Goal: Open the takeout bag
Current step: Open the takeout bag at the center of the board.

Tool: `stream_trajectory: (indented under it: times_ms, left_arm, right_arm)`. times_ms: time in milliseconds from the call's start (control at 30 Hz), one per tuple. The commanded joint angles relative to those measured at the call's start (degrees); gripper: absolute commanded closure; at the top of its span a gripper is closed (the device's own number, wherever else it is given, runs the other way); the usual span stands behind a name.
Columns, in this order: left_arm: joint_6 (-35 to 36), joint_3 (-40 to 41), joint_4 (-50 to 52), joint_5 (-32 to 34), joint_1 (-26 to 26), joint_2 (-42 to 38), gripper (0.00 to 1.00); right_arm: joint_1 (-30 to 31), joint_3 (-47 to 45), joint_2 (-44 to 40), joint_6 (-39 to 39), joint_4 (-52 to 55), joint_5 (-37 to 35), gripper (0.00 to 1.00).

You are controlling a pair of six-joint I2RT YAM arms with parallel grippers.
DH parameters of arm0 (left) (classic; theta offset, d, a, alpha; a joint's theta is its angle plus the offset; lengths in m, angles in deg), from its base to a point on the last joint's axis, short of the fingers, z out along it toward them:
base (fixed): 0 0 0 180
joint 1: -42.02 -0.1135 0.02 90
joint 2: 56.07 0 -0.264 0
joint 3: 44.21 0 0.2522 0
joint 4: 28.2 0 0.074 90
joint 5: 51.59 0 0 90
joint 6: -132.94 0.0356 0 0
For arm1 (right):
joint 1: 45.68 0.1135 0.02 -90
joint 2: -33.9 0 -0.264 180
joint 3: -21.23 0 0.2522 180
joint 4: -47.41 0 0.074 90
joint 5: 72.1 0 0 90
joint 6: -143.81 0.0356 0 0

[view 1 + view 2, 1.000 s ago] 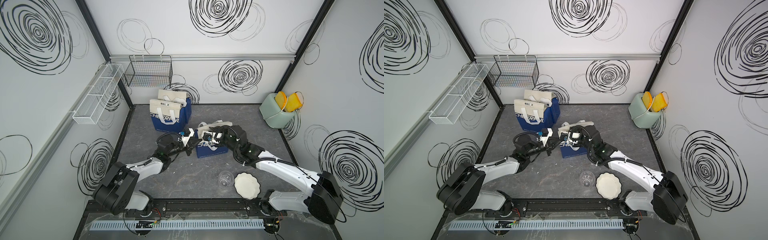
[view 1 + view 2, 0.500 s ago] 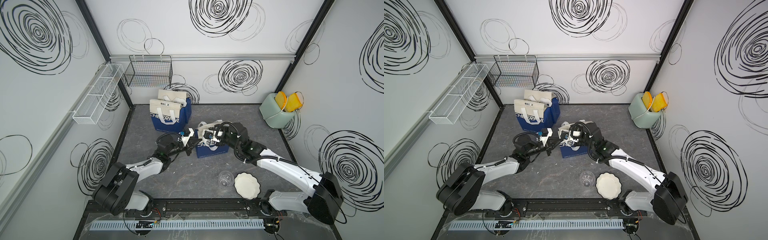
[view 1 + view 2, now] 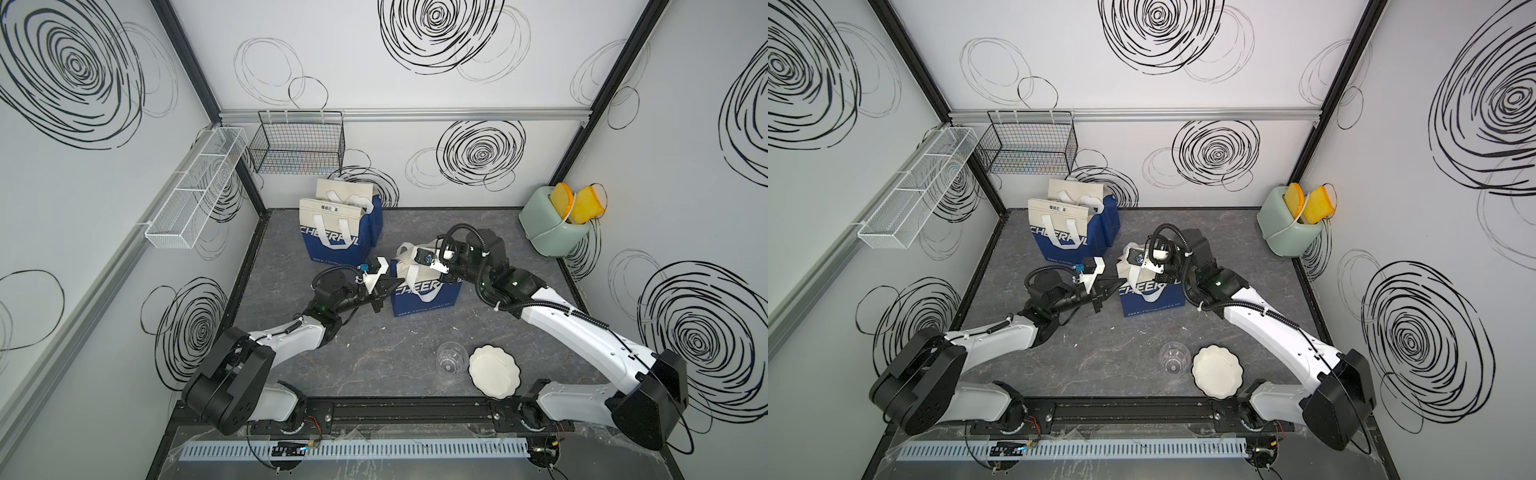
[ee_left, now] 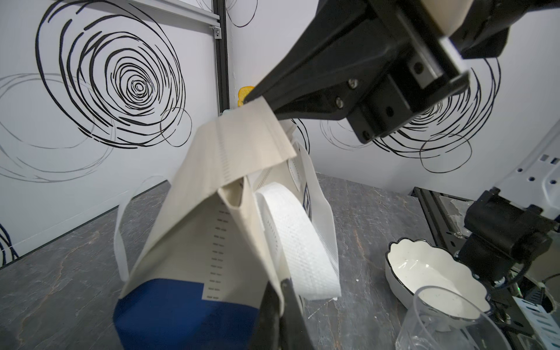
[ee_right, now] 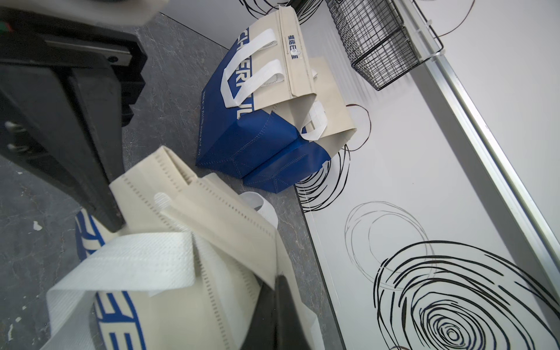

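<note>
Left gripper [image 4: 265, 191] clamps takeout bag's [image 3: 424, 297] side flap, right gripper [image 5: 197, 251] its top flap; two other bags [image 3: 334, 241] behind, one cup [image 3: 450, 357], one bowl [image 3: 494, 371].

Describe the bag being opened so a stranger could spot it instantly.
On the grey table, two blue-and-cream bags stand together at the back wall. The takeout bag stands alone nearer the middle. Only it has the left gripper and right gripper on its cream top.

Takeout bag [image 3: 444, 301], blue front: white "CHEER…", rest hidden by handle [image 3: 412, 276] and right gripper. Rear bag [image 3: 332, 245], counter [image 3: 415, 345] back edge: "CHEER…L". Smaller print illegible.
</note>
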Motion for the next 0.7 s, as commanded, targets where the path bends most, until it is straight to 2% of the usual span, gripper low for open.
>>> stream_trajectory:
  times_ms: [0, 167, 233, 367, 533, 667]
  left_arm:
    - [1.5, 0.7, -1.6, -1.5, 0.1, -1.1, 1.0]
    - [1.4, 0.5, -1.6, -1.5, 0.1, -0.8, 1.0]
    - [1.5, 0.5, -1.6, -1.4, 0.2, -0.8, 1.0]
    - [1.3, 0.4, -1.7, -1.5, 0.2, -0.4, 1.0]
    - [1.2, 0.3, -1.9, -1.5, 0.3, -0.3, 1.0]
    - [1.3, 0.5, -2.0, -1.2, 0.3, -0.8, 1.0]
  right_arm:
    - [-0.8, 2.4, 0.2, -2.8, -0.4, -2.0, 1.0]
    - [-0.8, 2.7, 0.9, -2.8, -1.1, -2.1, 0.99]
    - [-0.8, 2.0, 0.8, -2.5, -1.4, -2.3, 0.87]
    - [-0.7, -0.5, -0.2, -2.1, -3.1, -2.4, 0.7]
    - [-0.3, -2.1, -1.6, -1.4, -2.8, -2.8, 0.63]
    - [-0.1, -5.2, -4.3, -1.1, -3.7, -2.8, 0.53]
